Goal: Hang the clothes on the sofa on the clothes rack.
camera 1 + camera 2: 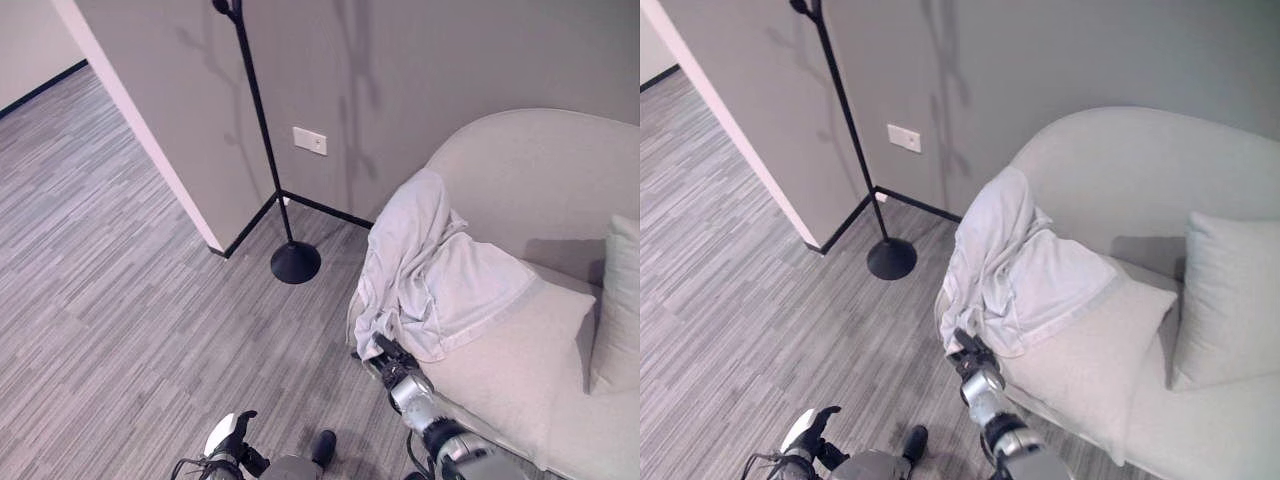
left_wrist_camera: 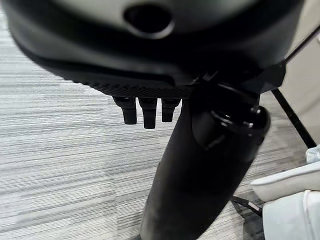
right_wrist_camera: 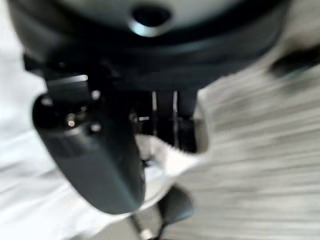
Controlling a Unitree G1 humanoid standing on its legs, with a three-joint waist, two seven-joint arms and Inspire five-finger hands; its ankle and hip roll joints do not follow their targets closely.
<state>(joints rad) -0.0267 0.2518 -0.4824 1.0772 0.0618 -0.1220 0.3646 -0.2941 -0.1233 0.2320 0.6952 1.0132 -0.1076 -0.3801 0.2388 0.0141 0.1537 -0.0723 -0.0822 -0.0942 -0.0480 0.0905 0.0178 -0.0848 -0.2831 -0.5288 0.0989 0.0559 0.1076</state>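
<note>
Right hand (image 1: pixel 392 362) pinching white garment (image 1: pixel 430 270) on sofa (image 1: pixel 530 180); left hand (image 1: pixel 228 438) relaxed, clothes rack (image 1: pixel 262 130) beyond.

Sofa and floor as the carrying surfaces

A pale grey sofa (image 1: pixel 1120 170) stands against the wall, with a white garment (image 1: pixel 1025 270) draped over its arm and front seat edge and a light cushion (image 1: pixel 1225 300) propped at the back. The striped grey floor (image 1: pixel 120 270) bears the round black base of the clothes rack (image 1: pixel 295 262) near the wall corner, just beside the sofa.
</note>
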